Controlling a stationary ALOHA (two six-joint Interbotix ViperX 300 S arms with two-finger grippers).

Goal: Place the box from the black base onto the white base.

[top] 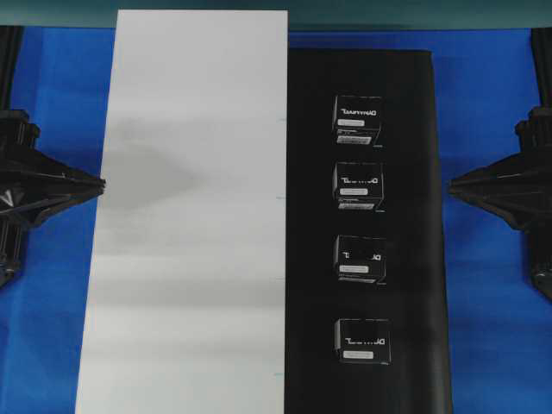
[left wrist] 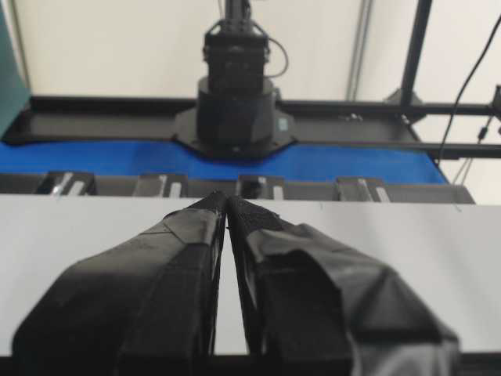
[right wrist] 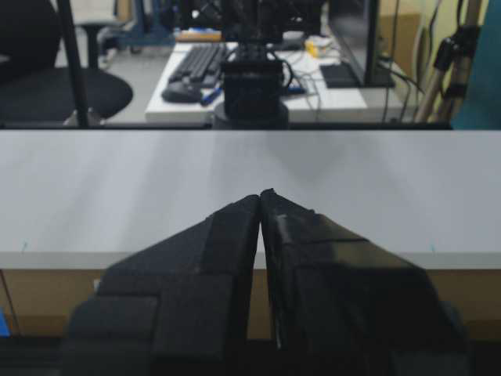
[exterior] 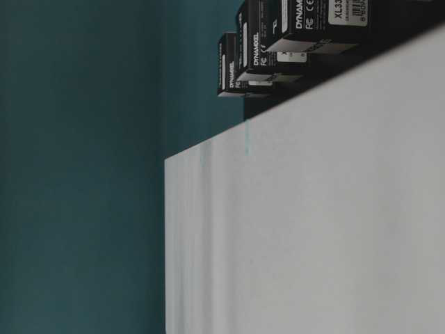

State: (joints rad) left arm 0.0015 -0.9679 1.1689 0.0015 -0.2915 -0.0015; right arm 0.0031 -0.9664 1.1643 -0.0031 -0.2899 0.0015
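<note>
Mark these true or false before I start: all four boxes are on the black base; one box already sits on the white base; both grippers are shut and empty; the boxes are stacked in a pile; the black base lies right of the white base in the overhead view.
1. All four boxes sit on the black base. True.
2. One box is already on the white base. False: it holds no box.
3. The left gripper and right gripper are shut and empty. True.
4. The boxes are stacked in a pile. False: they lie in a single spaced row.
5. The black base lies right of the white base in the overhead view. True.
</note>
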